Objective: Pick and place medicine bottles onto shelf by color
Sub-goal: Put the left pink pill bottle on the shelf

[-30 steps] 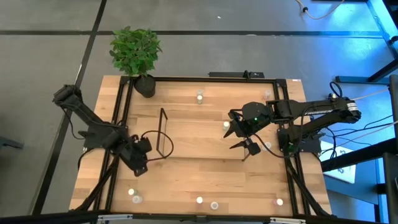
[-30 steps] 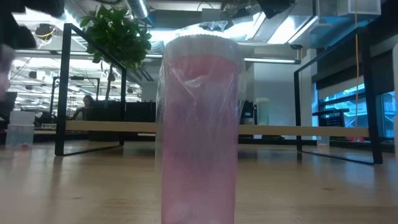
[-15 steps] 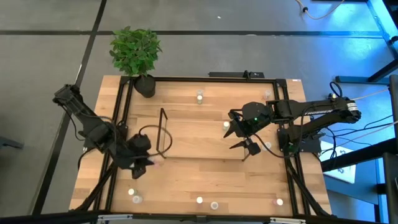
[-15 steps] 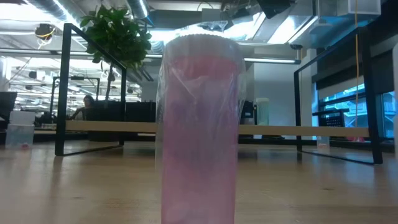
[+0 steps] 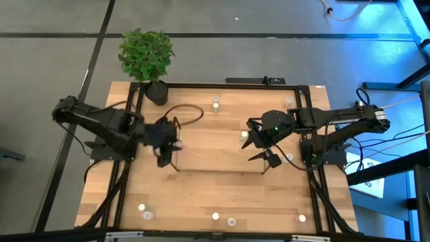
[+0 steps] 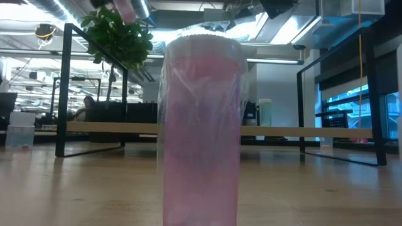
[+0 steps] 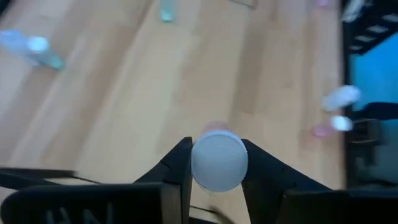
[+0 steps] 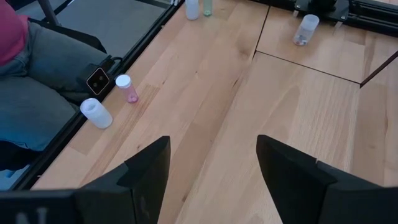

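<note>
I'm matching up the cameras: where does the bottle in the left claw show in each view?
High view: the bottle, in the left claw, left of table centre.
Low view: probably the pink blur at the top edge, beside the potted plant.
Left wrist view: its white cap, bottom centre.
Right wrist view: not in it.
Shared landmark: the potted plant, high and low views.

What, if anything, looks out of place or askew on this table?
One pink bottle stands right against the low camera, blocking the middle of that view. Other bottles sit scattered along the table edges, none visibly tipped or spilled. The left gripper grips a white-capped bottle; the right gripper hovers open.
</note>
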`<control>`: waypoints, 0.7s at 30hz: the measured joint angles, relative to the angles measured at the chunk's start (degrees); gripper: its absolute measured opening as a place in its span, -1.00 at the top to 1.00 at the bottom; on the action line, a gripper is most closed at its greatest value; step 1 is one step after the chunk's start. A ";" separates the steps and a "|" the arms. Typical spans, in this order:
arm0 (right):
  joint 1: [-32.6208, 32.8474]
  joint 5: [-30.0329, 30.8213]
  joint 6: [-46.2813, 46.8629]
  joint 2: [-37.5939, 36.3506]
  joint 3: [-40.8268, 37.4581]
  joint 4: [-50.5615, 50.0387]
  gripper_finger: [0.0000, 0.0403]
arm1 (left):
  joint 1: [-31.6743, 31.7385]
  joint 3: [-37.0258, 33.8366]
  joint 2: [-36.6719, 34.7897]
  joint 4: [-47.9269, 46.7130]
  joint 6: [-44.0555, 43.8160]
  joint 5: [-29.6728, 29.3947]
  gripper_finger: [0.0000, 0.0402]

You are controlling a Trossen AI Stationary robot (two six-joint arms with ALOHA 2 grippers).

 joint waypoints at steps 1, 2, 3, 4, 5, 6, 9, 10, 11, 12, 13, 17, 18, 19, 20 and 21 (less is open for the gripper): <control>0.00 0.00 -0.02 0.00 0.00 0.02 -0.20 | 1.55 0.29 0.68 -0.41 1.64 0.24 0.55; -0.01 0.00 -0.01 -0.02 0.00 0.00 -0.20 | 3.12 0.66 1.52 -0.48 3.27 0.34 0.55; -0.01 0.00 -0.02 -0.02 0.00 -0.02 -0.20 | 4.67 1.04 2.48 -0.44 5.00 0.43 0.55; 0.00 0.00 -0.02 -0.02 0.00 -0.03 -0.20 | 6.25 1.34 3.55 -0.47 6.72 0.57 0.55; -0.01 0.00 -0.01 -0.02 0.00 -0.03 -0.20 | 7.70 1.58 4.72 -0.60 8.39 0.58 0.55; -0.01 0.00 -0.01 -0.02 0.00 -0.03 -0.20 | 9.15 1.98 6.01 -0.80 10.00 0.54 0.55; -0.01 0.00 -0.02 -0.02 0.00 -0.05 -0.20 | 12.85 3.48 9.84 -0.77 14.15 0.53 0.55; -0.01 0.00 -0.02 -0.02 0.00 -0.03 -0.20 | 13.85 4.26 11.12 -0.79 15.36 0.52 0.55; 0.00 0.00 0.00 -0.02 0.00 -0.05 -0.20 | 14.73 5.02 12.34 -0.84 16.83 0.55 0.55; 0.00 0.00 -0.02 -0.02 0.00 -0.07 -0.20 | 15.53 5.78 13.52 -0.99 18.48 0.57 0.55; -0.02 0.00 -0.02 -0.02 0.00 -0.05 -0.20 | 16.29 6.52 14.74 -1.11 20.09 0.72 0.55; 0.00 0.00 -0.02 -0.02 0.00 -0.06 -0.20 | 18.98 7.89 18.73 -1.14 22.51 2.21 0.55; -0.02 0.00 -0.02 -0.02 0.00 -0.05 -0.20 | 19.49 7.89 19.71 -1.59 22.51 2.73 0.55; 0.00 0.00 -0.02 -0.02 0.00 -0.07 -0.20 | 19.84 7.89 20.71 -2.17 22.22 3.17 0.55; -0.02 0.00 -0.02 -0.02 0.00 -0.07 -0.20 | 20.02 7.88 21.67 -3.07 21.80 3.24 0.55; -0.02 0.00 -0.02 -0.02 0.00 -0.05 -0.20 | 20.04 7.87 22.55 -4.12 21.10 3.26 0.55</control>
